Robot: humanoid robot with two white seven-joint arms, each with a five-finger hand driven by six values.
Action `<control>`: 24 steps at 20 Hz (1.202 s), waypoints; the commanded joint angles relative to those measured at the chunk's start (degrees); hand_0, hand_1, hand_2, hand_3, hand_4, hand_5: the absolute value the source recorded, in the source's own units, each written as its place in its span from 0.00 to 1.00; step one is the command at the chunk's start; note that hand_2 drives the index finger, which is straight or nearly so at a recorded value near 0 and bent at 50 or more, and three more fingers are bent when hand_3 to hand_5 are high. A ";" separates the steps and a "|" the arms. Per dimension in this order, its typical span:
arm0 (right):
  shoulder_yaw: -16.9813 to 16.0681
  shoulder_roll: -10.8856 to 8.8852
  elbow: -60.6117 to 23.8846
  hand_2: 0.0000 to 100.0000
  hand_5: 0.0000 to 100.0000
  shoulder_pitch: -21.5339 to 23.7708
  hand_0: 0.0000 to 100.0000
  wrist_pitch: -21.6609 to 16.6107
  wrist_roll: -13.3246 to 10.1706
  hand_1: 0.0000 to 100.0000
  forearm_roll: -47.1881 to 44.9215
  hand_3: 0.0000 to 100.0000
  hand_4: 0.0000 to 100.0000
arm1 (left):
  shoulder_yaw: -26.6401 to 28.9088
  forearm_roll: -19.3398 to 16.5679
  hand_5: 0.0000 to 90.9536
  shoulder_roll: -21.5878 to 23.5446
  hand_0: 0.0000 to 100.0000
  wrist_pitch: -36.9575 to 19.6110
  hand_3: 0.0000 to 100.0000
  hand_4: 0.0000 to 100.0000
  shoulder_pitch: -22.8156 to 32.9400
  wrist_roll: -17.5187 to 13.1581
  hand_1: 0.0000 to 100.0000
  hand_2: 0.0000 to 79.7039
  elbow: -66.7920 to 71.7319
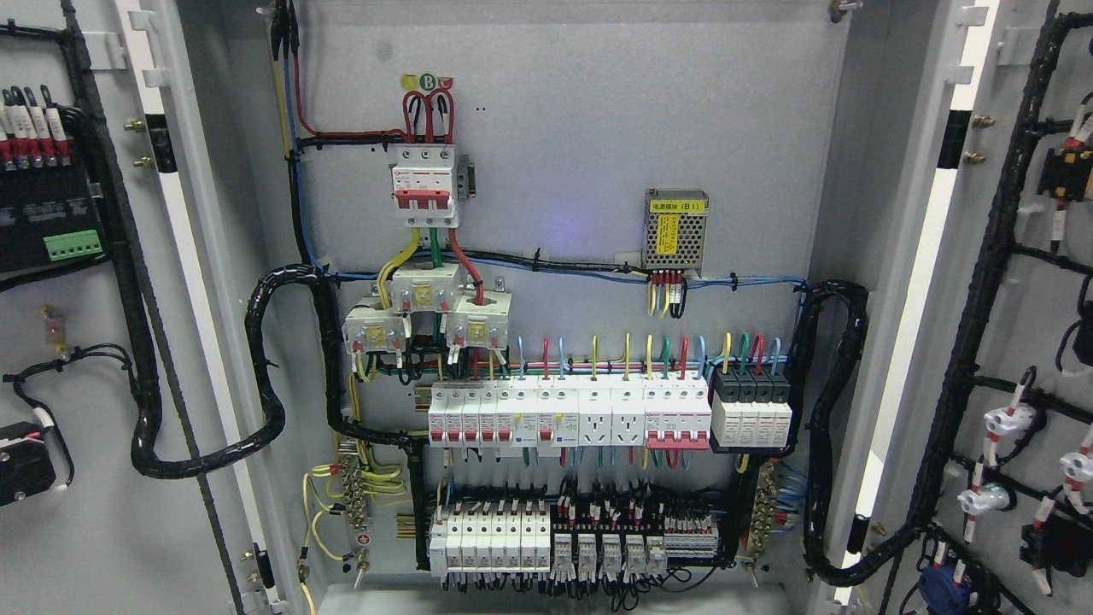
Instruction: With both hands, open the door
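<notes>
A grey electrical cabinet fills the head view with both doors swung wide. The left door shows its inner face with black wiring and a green terminal block. The right door also shows its inner face, with black cable runs and white lamp backs. Between them the back panel carries a red-and-white main breaker, a row of white breakers and a lower terminal row. Neither of my hands nor arms shows anywhere in the picture.
Thick black cable looms loop from the panel to each door. A small metal power supply sits at upper right of the panel. The cabinet's bottom ledge runs along the lower edge.
</notes>
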 commanded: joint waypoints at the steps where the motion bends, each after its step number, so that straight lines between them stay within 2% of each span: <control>1: 0.25 6.45 35.25 0.00 0.00 -7.85 0.39 0.52 -0.31 0.00 0.22 0.00 0.00 | -1.95 -0.08 0.00 -0.11 0.00 0.02 0.00 0.00 1.67 -0.27 0.00 0.00 16.30; 3: 0.17 8.39 43.16 0.00 0.00 -12.24 0.39 3.41 -0.31 0.00 1.18 0.00 0.00 | -2.47 -0.43 0.00 -0.28 0.00 0.02 0.00 0.00 -0.61 -0.27 0.00 0.00 24.02; 5: 0.08 9.97 49.41 0.00 0.00 -15.76 0.39 9.46 -0.31 0.00 3.55 0.00 0.00 | -5.19 -0.34 0.00 -0.46 0.00 0.02 0.00 0.00 -6.04 -0.27 0.00 0.00 34.99; 6: 0.08 10.76 51.09 0.00 0.00 -16.99 0.39 12.45 -0.39 0.00 4.69 0.00 0.00 | -5.46 -0.34 0.00 -0.98 0.00 0.02 0.00 0.00 -8.86 -0.36 0.00 0.00 41.05; 9: 0.17 11.29 53.74 0.00 0.00 -19.64 0.39 18.87 -0.92 0.00 8.38 0.00 0.00 | -5.12 -0.17 0.00 -3.62 0.00 -0.07 0.00 0.00 -17.38 -0.36 0.00 0.00 57.15; 14: 0.25 13.84 59.36 0.00 0.00 -24.38 0.39 28.90 -1.44 0.00 18.75 0.00 0.00 | -4.06 -0.08 0.00 -8.27 0.00 0.54 0.00 0.00 -29.95 -0.36 0.00 0.00 74.82; 15: 0.34 14.54 60.33 0.00 0.00 -25.00 0.39 30.31 -3.10 0.00 20.07 0.00 0.00 | -2.93 -0.25 0.00 -9.33 0.00 0.89 0.00 0.00 -31.89 -0.36 0.00 0.00 77.99; 17: 0.61 15.86 61.82 0.00 0.00 -25.71 0.39 32.16 -8.36 0.00 23.14 0.00 0.00 | -1.43 -0.43 0.00 -10.13 0.00 1.94 0.00 0.00 -34.89 -0.36 0.00 0.00 81.62; 18: 0.78 15.95 61.92 0.00 0.00 -25.71 0.39 32.69 -10.83 0.00 24.90 0.00 0.00 | -1.42 -0.43 0.00 -10.22 0.00 3.17 0.00 0.00 -35.42 -0.36 0.00 0.00 82.06; 19: 0.78 15.95 61.83 0.00 0.00 -25.80 0.39 33.74 -12.07 0.00 27.09 0.00 0.00 | -1.42 -0.43 0.00 -10.30 0.00 5.53 0.00 0.00 -35.60 -0.36 0.00 0.00 81.98; 22: 0.52 17.26 61.57 0.00 0.00 -25.80 0.39 37.78 -12.61 0.00 32.64 0.00 0.00 | -1.33 -0.34 0.00 -10.31 0.00 17.55 0.00 0.00 -35.96 -0.36 0.00 0.00 81.28; 24: 0.52 18.15 61.48 0.00 0.00 -25.80 0.39 38.32 -12.70 0.00 32.83 0.00 0.00 | -1.16 -0.25 0.00 -10.31 0.00 24.16 0.00 0.00 -35.96 -0.36 0.00 0.00 81.02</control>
